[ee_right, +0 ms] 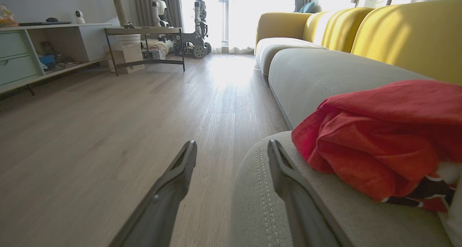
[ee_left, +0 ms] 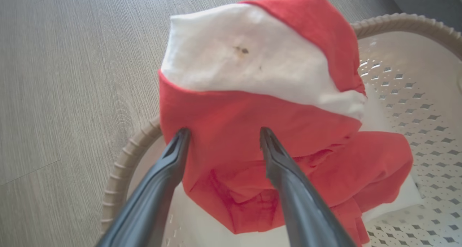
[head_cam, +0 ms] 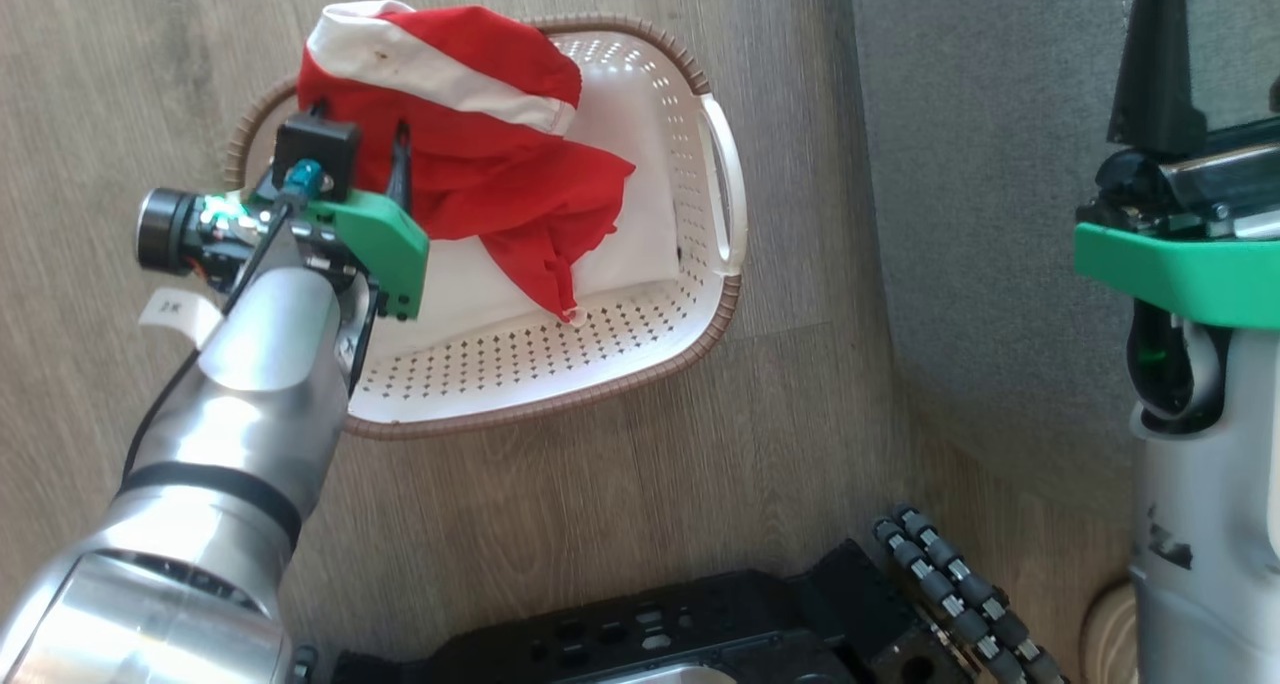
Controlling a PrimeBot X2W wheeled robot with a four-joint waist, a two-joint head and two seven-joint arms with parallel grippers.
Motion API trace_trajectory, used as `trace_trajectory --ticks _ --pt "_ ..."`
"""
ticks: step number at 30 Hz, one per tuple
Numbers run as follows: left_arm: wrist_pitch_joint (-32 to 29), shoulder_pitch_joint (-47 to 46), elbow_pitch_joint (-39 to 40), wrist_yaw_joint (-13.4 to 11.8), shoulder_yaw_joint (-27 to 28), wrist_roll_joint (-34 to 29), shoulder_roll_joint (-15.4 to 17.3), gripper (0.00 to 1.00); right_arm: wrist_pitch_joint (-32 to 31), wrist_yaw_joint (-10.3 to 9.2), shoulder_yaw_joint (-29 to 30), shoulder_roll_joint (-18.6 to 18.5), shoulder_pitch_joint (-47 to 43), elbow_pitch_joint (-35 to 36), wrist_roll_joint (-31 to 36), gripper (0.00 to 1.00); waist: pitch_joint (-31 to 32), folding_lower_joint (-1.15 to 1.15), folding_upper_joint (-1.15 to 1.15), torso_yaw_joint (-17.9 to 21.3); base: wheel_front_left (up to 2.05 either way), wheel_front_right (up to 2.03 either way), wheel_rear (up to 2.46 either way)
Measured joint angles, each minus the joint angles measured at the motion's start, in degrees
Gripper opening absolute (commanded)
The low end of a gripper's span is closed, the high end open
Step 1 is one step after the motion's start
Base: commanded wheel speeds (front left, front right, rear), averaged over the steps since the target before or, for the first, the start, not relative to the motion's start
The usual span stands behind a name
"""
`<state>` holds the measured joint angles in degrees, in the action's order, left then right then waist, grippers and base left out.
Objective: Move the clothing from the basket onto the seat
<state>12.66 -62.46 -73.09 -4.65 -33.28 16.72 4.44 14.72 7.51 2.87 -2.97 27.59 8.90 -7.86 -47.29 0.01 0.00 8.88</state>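
Observation:
A bright red garment (head_cam: 470, 154) with a white band bulges up over the far left corner of the cream perforated basket (head_cam: 560, 404) on the wood floor. White fabric (head_cam: 620, 234) lies under it on the basket's bottom. My left gripper (head_cam: 390, 179) is open, and its fingertips (ee_left: 182, 133) touch the red fabric (ee_left: 231, 138) from the near side, just above the brown rim (ee_left: 122, 167). My right gripper (ee_right: 231, 146) hangs open over the rounded edge of the grey seat (ee_right: 325, 211). Another red garment (ee_right: 382, 131) lies on that seat to the right of its fingers.
The grey seat (head_cam: 980, 164) runs along the right of the basket. My black base (head_cam: 700, 634) and a roller wheel (head_cam: 960, 594) sit below. Yellow backrests (ee_right: 408, 34), a shelf unit (ee_right: 36, 48), a low table (ee_right: 144, 32) and another robot (ee_right: 198, 23) stand farther off.

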Motion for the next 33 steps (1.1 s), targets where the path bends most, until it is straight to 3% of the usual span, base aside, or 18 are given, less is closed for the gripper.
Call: trace_trajectory --ticks 6,8,9,12,26,33 --pt "-1.07 -1.50 -0.24 -1.14 -0.18 0.15 -0.02 0.99 0.00 0.00 -0.54 0.00 0.26 0.16 -0.66 1.00 -0.91 0.00 0.00 0.64 0.00 0.00 0.00" --pt "-1.60 -1.63 -0.34 -1.47 -0.44 0.15 -0.03 0.49 0.00 0.00 -0.83 0.00 0.26 0.16 -0.99 1.00 -1.09 0.00 0.00 0.89 0.00 0.00 0.00" --pt "-2.01 -1.67 -0.41 -1.56 -0.55 0.15 -0.05 0.44 0.00 0.00 -0.93 0.00 0.26 0.16 -1.15 1.00 -1.16 0.00 0.00 1.01 0.00 0.00 0.00" --pt "-2.55 -1.93 -0.64 -1.90 -0.85 0.15 -0.16 0.00 0.00 0.00 -1.00 0.00 0.26 0.18 -1.38 1.00 -1.30 0.00 0.00 1.32 0.00 0.00 0.00" --pt "-0.22 -1.93 -0.47 0.00 -2.76 0.99 -1.92 0.00 0.00 0.00 -0.77 0.00 0.27 -0.71 -2.08 1.00 0.64 0.00 0.00 0.73 0.00 0.00 0.00" --pt "1.14 3.03 3.33 0.85 -4.57 1.57 -2.18 0.00 0.00 0.00 -0.87 0.00 0.18 -1.96 -2.30 1.00 4.00 0.00 0.00 -0.14 0.00 0.00 0.00"
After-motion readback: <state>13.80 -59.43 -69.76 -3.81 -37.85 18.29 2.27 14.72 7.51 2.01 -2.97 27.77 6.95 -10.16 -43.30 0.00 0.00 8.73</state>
